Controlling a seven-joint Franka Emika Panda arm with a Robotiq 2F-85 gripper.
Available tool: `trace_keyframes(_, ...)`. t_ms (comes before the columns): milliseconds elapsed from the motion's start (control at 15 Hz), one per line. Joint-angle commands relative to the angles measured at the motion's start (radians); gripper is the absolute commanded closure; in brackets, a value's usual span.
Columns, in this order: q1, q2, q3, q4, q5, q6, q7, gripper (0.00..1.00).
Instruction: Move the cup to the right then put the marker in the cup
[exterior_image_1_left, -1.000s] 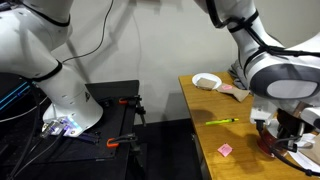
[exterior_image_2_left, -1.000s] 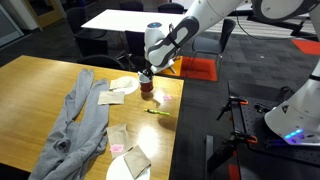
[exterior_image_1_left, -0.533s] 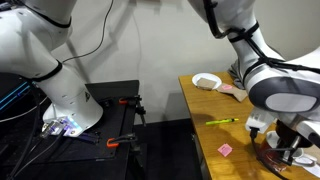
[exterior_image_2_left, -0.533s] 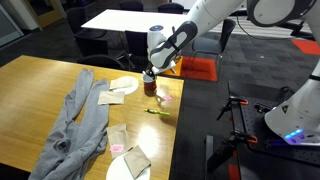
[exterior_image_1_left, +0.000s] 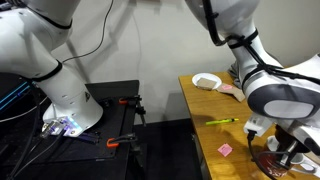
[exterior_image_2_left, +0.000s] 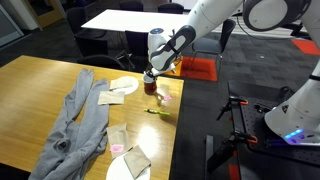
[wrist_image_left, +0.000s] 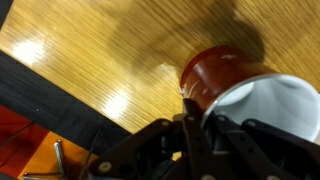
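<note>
Pinching the wall of the cup (wrist_image_left: 222, 72) near its rim, one finger outside the red and one inside the white, the gripper (wrist_image_left: 196, 122) hangs directly above it over the wooden table (exterior_image_2_left: 40, 80), while the marker (exterior_image_2_left: 157, 111) lies flat nearby, apart from both.

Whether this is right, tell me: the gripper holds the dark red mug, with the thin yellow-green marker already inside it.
Wrong: in an exterior view the marker lies on the wooden table, outside the dark red mug the gripper holds.
</note>
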Motion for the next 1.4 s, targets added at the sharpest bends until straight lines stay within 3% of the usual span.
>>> trace_keyframes(0,0.022,0.008,-0.022,0.019,0.02,0.012,0.03,0.71)
trace_keyframes(667,0.054,-0.046,-0.032,-0.021,0.006,-0.007,0.032,0.01)
trace_keyframes(1133,0.158,-0.179,-0.106,-0.159,-0.03,0.01,0.083,0.0)
trace_keyframes(1333,0.185,-0.256,-0.104,-0.23,-0.054,0.022,0.047,0.0)
